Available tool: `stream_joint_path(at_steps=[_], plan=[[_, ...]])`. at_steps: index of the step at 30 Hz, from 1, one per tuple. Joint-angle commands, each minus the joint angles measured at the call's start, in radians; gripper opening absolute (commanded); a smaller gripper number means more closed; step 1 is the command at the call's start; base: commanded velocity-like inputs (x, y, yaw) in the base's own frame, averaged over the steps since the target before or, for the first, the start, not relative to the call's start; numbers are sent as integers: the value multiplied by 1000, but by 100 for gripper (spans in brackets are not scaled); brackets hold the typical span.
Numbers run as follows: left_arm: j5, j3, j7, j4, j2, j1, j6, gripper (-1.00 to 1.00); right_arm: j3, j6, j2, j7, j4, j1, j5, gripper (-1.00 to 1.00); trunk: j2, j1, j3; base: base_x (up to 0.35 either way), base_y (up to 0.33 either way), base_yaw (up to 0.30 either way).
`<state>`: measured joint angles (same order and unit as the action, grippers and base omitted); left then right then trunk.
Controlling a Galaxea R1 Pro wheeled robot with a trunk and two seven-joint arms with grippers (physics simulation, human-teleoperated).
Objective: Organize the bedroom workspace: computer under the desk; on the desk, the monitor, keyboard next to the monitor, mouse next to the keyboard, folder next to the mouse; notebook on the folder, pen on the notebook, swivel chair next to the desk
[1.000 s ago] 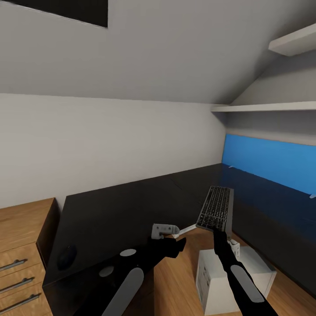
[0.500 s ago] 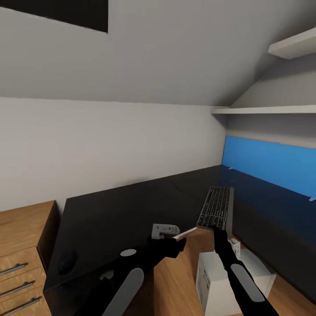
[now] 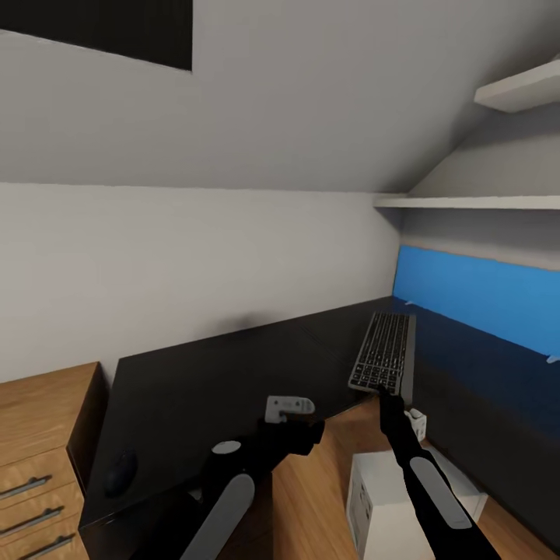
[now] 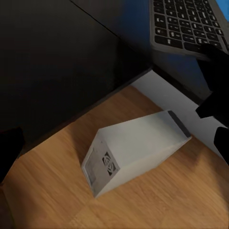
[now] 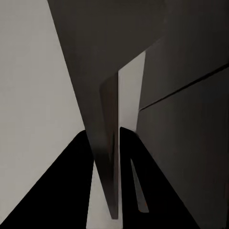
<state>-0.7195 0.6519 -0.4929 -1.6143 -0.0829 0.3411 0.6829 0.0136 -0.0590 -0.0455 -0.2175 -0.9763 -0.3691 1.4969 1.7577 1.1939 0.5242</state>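
Keyboard carried over the desk corner

The right gripper (image 3: 383, 391) is clamped on the near edge of the keyboard (image 3: 383, 351), holding it above the desk (image 3: 202, 373), probably to set it flat there; the computer (image 4: 133, 152) stands on the floor beside the desk; the left gripper (image 3: 289, 406) waits at the desk's edge, its finger gap unreadable; a mouse (image 3: 120, 471) lies on the desk.

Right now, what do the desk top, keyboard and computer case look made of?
Desk: glossy black laminate or lacquer, judging by the faint sheen. Keyboard, clamped in the right gripper: dark grey plastic-looking keys in a thin silvery frame, possibly metal. Computer: matte pale grey-white casing, painted metal or plastic; a render leaves that open.
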Motion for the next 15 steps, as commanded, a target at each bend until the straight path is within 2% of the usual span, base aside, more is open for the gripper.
stream_joint_path(at_steps=[1, 4, 9, 15], plan=[[-11, 0, -10, -1, 0, 1, 1, 100, 2, -2, 0, -7, 1, -1, 13, -100, -7, -4, -2, 0, 0, 0], [-12, -10, -11, -1, 1, 1, 1, 100, 3, -2, 0, -9, -5, -1, 12, -100, -21, -12, -8, 0, 0, 0], [-16, -74, -11, -1, 1, 1, 2, 100, 4, 0, 1, -12, -17, 0, 11, -100, -21, -12, -8, 0, 0, 0], [-17, -101, -10, -1, 2, 1, 3, 100, 6, 2, 3, -41, -21, 1, -8, -100, -21, -12, -8, 0, 0, 0]])
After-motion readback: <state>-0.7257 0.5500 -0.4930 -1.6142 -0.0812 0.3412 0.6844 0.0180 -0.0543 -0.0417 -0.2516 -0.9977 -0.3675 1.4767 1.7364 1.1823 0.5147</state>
